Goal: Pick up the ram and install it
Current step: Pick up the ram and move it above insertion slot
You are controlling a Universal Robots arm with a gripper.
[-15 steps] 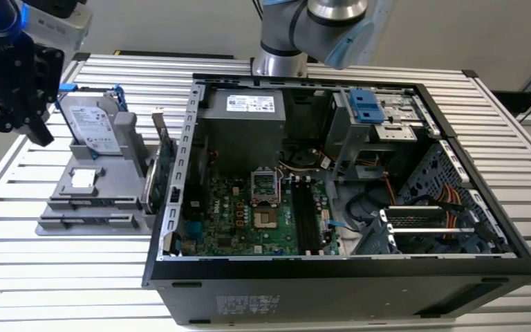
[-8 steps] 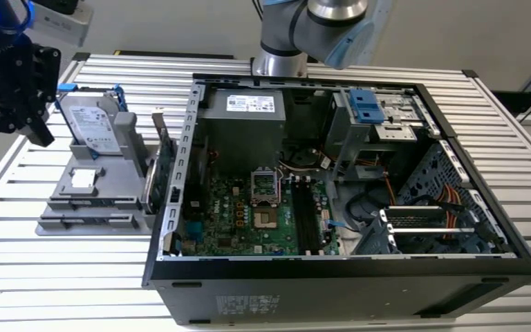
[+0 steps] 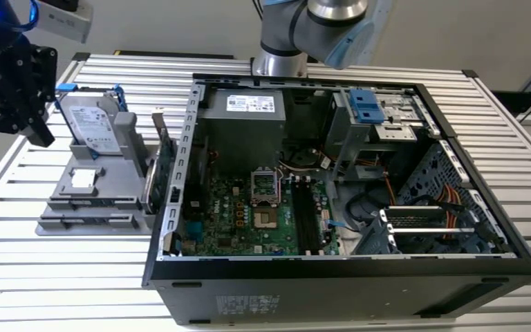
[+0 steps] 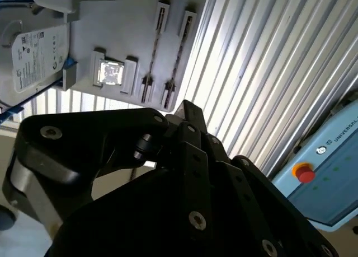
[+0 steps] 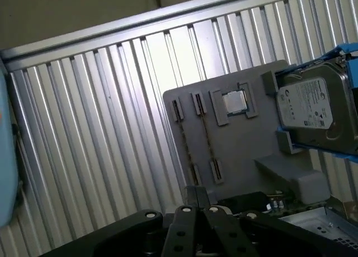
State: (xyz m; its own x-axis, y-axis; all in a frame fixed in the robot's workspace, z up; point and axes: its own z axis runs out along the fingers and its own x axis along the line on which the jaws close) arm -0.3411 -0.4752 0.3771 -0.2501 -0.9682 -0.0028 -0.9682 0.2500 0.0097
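Note:
The ram [image 5: 207, 136] stands on edge in the narrow slots of a grey holder [image 5: 240, 142] on the table; in the second wrist view the ram [image 4: 178, 58] is a thin line. In the exterior view the ram [image 3: 95, 203] lies near the holder's front, at the exterior view's left of the open computer case [image 3: 339, 270]. My black gripper [image 3: 36, 131] hangs high above the table, left of the holder and apart from it. Its fingertips [image 5: 197, 196] meet with nothing between them, as the second wrist view's fingertips [image 4: 187, 110] also show.
The holder also carries a silver hard drive [image 3: 92, 124] with blue rails, a square processor chip [image 5: 235, 101] and a green card [image 3: 161, 173] against the case wall. Inside the case, the motherboard's long memory slots [image 3: 307, 218] lie beside the processor socket [image 3: 263, 185]. A pale blue box [image 4: 330, 173] with a red button sits nearby.

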